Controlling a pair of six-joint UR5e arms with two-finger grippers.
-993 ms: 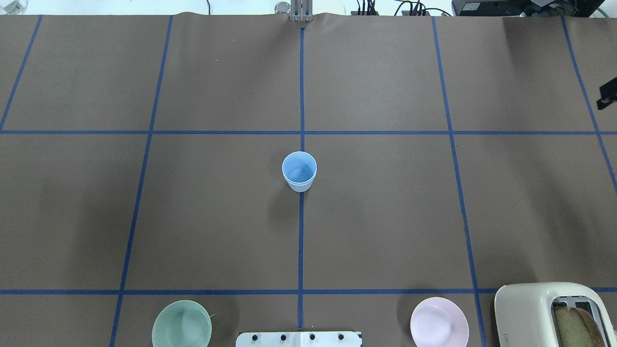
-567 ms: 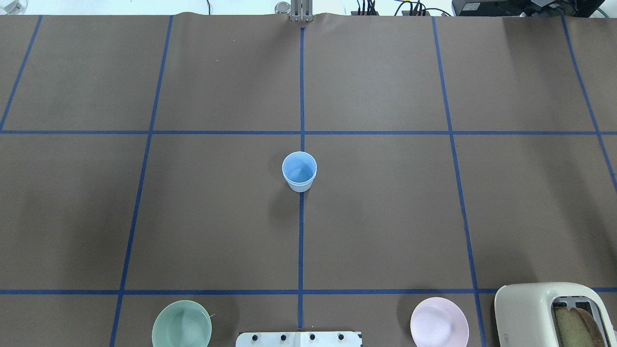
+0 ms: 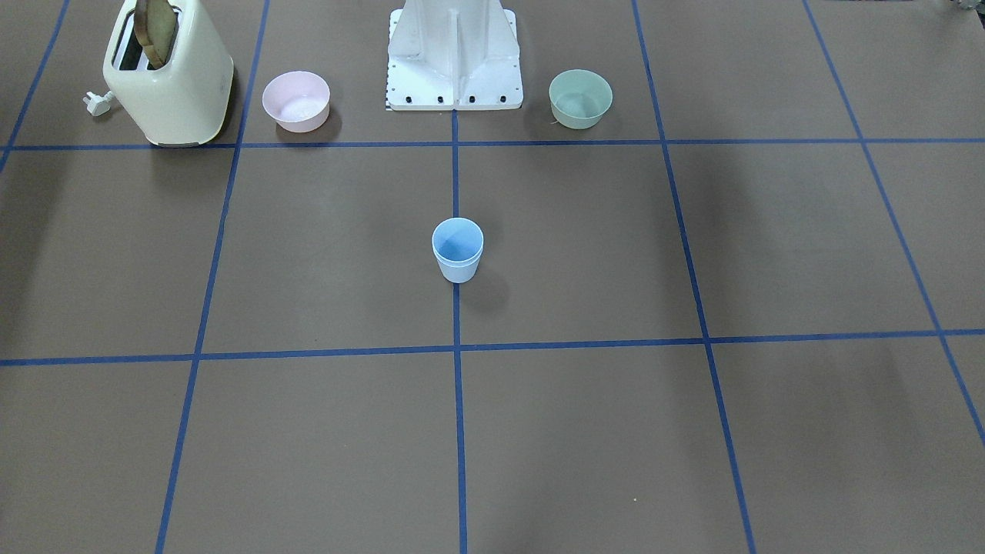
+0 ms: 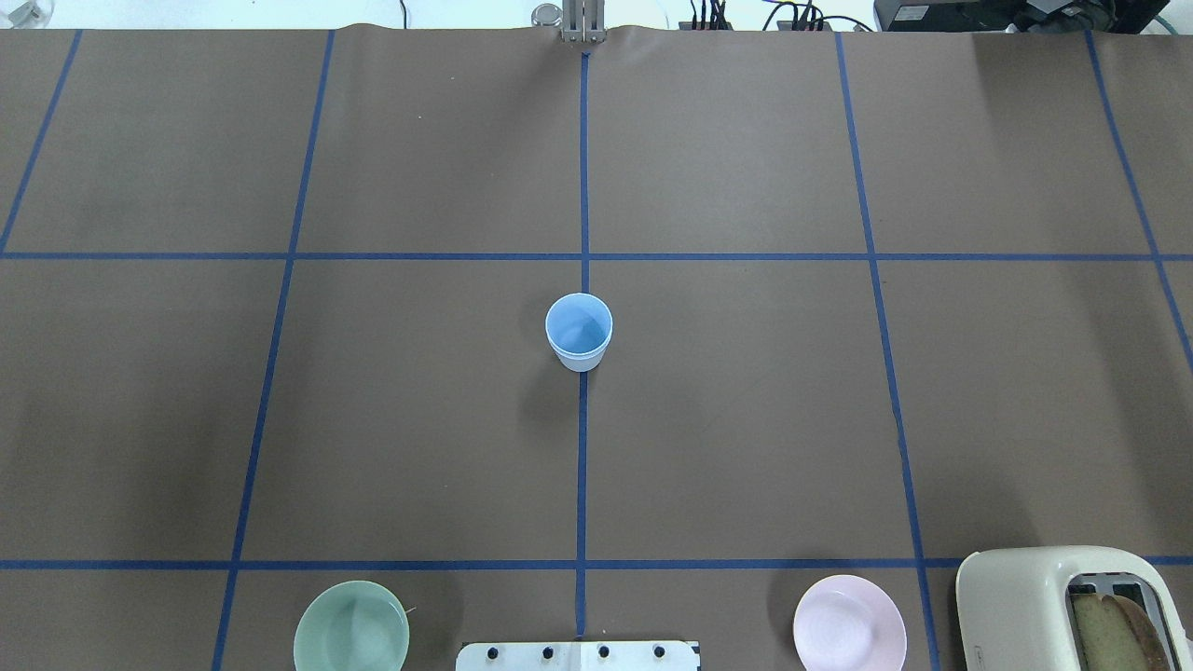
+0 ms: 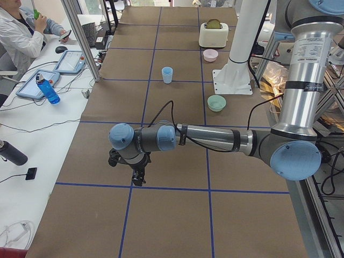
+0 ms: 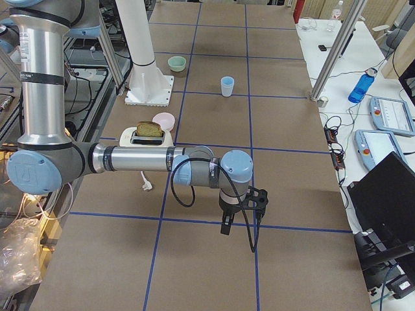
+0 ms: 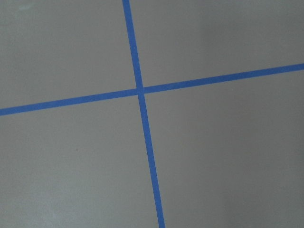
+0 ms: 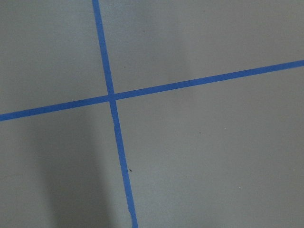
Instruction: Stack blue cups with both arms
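Cups: the two blue cups [image 4: 579, 332] are nested one inside the other, with a double rim showing in the front view [image 3: 458, 250]. They stand upright in the middle of the table [image 4: 746, 419], on the centre tape line [image 4: 582, 466], well apart from every edge.
Left arm: the left arm [image 5: 209, 138] stretches low and level over the table's left end.
Left gripper: the left gripper [image 5: 138, 176] hangs pointing down near a tape crossing, well apart from the cups and with nothing seen in it. It shows only in the side view, so I cannot tell whether its fingers are spread or pressed together.
Right arm: the right arm [image 6: 130, 159] stretches level over the table's right end.
Right gripper: the right gripper [image 6: 237, 221] points down high above the table, well apart from the cups. It too shows only from the side, and it is open.
Wrist views: each shows only bare brown table and a crossing of blue tape.
Mount: the white mount [image 3: 454, 61] stands at the middle of the robot-side edge.
Bowls: the green bowl [image 3: 580, 98] and pink bowl [image 3: 296, 100] stand near the robot-side edge, on the mount's left and right.
Toaster: the cream toaster [image 3: 173, 85] stands at the same edge, just beyond the pink bowl, with a bread slice [image 3: 154, 31] in a slot.
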